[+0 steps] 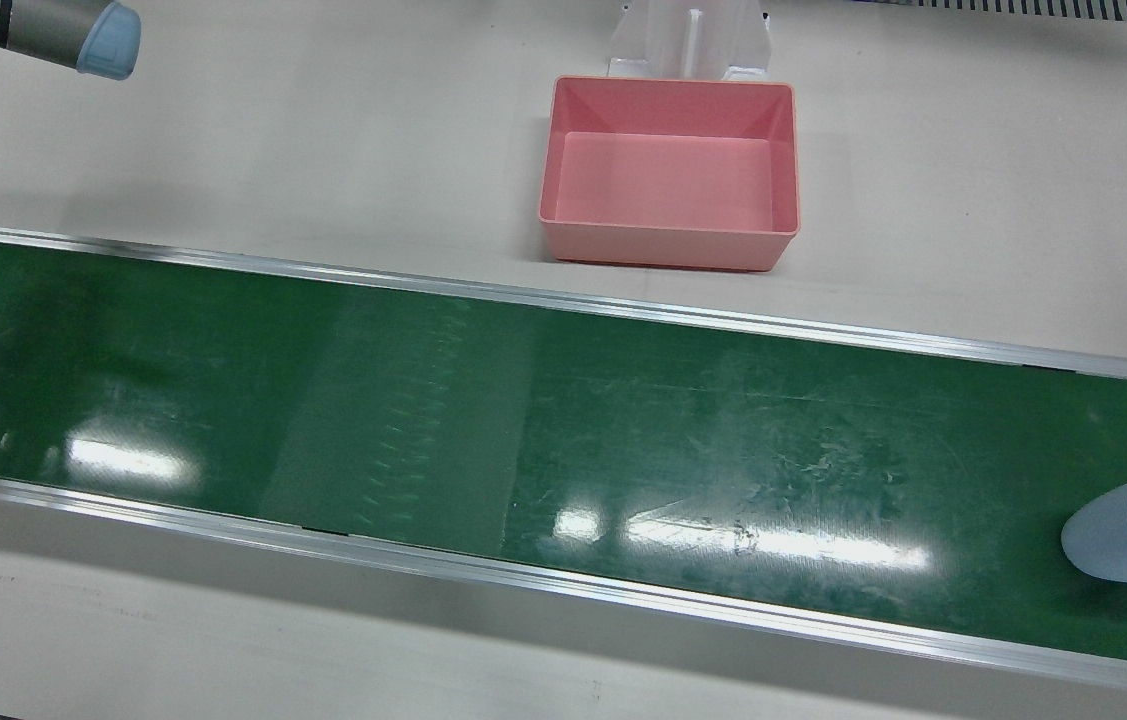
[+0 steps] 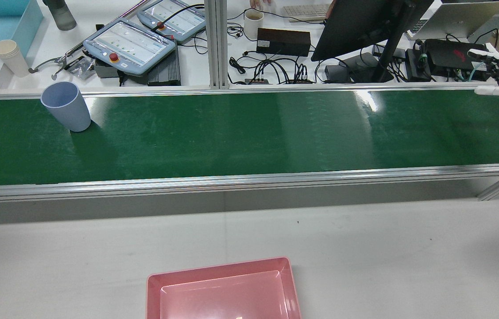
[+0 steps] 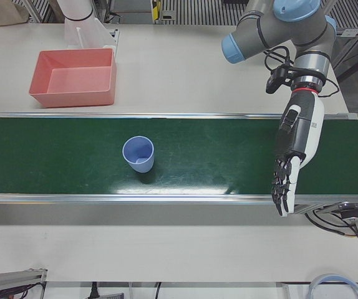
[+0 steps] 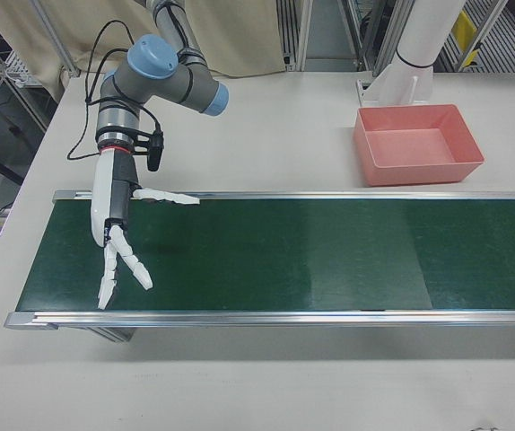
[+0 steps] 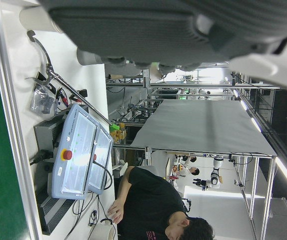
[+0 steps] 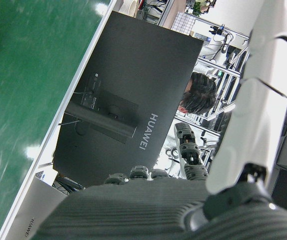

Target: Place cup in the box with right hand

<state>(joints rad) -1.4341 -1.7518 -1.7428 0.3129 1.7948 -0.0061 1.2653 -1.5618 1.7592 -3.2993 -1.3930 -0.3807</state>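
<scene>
While spread wide, right robot hand empty

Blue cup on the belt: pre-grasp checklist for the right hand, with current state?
1. Blue cup upright on the green conveyor belt, mouth up: ok.
2. Cup appears empty, nothing seen inside from the left-front view: ok.
3. Right hand open, fingers spread, holding nothing: ok.
4. Right hand near the cup: not ok. It hangs over the opposite end of the belt; the cup is missing from the right-front view.
5. Pink box empty, on the table beside the belt: ok.
6. Left hand open and apart from the cup: ok.
</scene>
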